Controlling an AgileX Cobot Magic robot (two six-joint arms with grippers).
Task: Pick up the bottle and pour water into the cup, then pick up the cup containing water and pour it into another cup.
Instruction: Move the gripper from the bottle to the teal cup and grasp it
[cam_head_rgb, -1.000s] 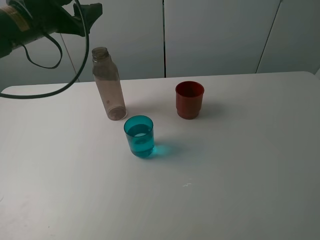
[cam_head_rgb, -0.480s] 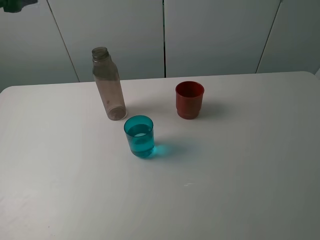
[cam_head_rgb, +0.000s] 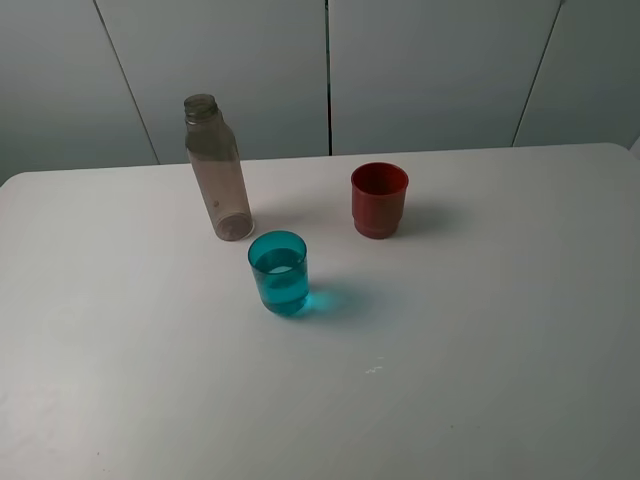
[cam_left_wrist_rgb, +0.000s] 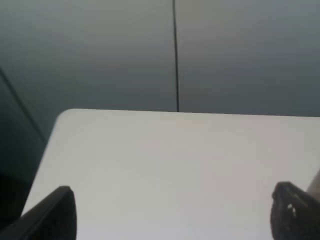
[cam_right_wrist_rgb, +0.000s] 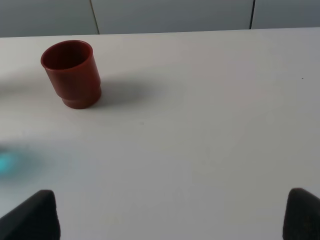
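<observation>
The tall grey-brown bottle (cam_head_rgb: 217, 170) stands uncapped on the white table (cam_head_rgb: 450, 350), back left. The teal cup (cam_head_rgb: 278, 273) stands just in front of it, with water in its lower part. The red cup (cam_head_rgb: 379, 199) stands to the right of the bottle; it also shows in the right wrist view (cam_right_wrist_rgb: 72, 73). Neither arm shows in the high view. My left gripper (cam_left_wrist_rgb: 172, 212) is open over bare table near the table's corner. My right gripper (cam_right_wrist_rgb: 172, 215) is open and empty, well back from the red cup.
Grey wall panels (cam_head_rgb: 420, 70) stand behind the table's far edge. The left wrist view shows the table's corner and its edge (cam_left_wrist_rgb: 47, 145) with a dark drop beyond.
The left arm, raised at the upper left one second ago, has drawn out of the high view. The bottle and both cups have not moved.
</observation>
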